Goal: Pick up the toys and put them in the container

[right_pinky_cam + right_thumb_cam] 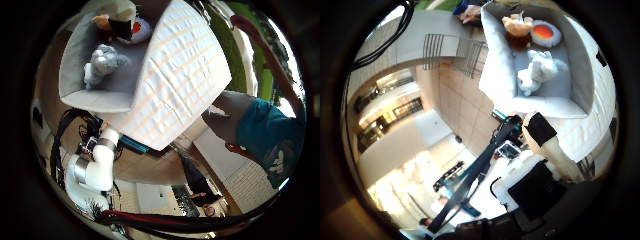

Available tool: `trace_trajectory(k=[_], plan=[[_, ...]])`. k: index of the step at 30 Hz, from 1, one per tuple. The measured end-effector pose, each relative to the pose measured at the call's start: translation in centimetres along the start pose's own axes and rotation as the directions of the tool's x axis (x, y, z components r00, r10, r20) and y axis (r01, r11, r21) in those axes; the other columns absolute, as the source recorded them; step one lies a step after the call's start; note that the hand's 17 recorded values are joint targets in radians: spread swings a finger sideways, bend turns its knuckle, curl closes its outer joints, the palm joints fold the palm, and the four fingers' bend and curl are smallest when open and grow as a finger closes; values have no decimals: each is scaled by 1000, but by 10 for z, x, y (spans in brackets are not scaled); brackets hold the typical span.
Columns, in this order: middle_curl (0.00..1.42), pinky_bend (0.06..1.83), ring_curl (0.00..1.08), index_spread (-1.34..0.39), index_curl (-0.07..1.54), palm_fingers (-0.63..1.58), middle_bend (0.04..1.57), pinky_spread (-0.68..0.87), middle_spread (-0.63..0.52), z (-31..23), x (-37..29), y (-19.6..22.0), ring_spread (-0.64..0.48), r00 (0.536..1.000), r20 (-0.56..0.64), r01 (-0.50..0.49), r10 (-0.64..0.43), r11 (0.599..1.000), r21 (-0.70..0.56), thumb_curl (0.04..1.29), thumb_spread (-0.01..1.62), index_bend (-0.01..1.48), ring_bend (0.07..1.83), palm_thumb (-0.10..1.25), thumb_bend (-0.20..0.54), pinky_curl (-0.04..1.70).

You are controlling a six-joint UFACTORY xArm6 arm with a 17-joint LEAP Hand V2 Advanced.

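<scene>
A soft container with a white quilted outer wall (175,75) and a grey inside shows in the little finger side palm view. In it lie a white and grey plush toy (103,63) and a white toy with orange and red parts (127,25). The thumb side palm view shows the container's grey wall (575,95), the white plush (538,70), the orange and white toy (544,34) and a brown toy (515,22). My right hand (95,165) is above and away from the container, its fingers (535,165) relaxed and holding nothing.
A person in a teal shirt is beside the container. A brown wooden surface (150,165) lies under the container. A tiled floor (460,100) spreads beside it.
</scene>
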State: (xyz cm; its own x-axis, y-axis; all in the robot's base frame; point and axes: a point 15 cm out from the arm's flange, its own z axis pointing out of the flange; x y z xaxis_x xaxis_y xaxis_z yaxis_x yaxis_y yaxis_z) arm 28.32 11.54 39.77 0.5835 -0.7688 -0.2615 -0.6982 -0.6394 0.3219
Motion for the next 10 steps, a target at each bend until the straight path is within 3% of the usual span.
trace_trajectory(k=[6, 10], plan=[[290, 461, 335, -396, 208, -36, 145, 494, 102, -18, -5, 32, 314, 1000, -8, -12, 13, 996, 89, 446, 1131, 203, 317, 782, -30, 542], [285, 435, 330, -357, 236, 13, 152, 481, 85, -2, 8, 56, 307, 996, 27, -90, 88, 992, 84, 440, 1136, 218, 308, 774, -28, 509]])
